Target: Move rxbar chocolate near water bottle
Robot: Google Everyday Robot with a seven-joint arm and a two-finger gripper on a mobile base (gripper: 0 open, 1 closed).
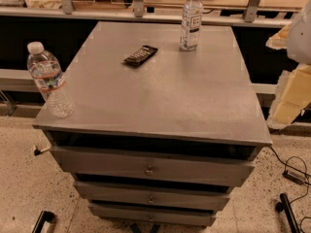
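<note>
One rxbar chocolate [141,55] is lying near the far edge of the desk [194,96]; one water bottle [48,79] is standing at the front-left corner, one slimmer bottle [191,21] by the far edge. The tool [289,93] is hanging past the right edge; spread or not, I cannot tell.

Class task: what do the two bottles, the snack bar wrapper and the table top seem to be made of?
Water bottle and slimmer bottle: clear plastic, with see-through walls and white caps. Snack bar: probably black plastic film or foil, thin and flat with pale print. Table top: likely grey painted metal, with a dull even sheen. The gripper hangs at the right edge, off the table.
</note>
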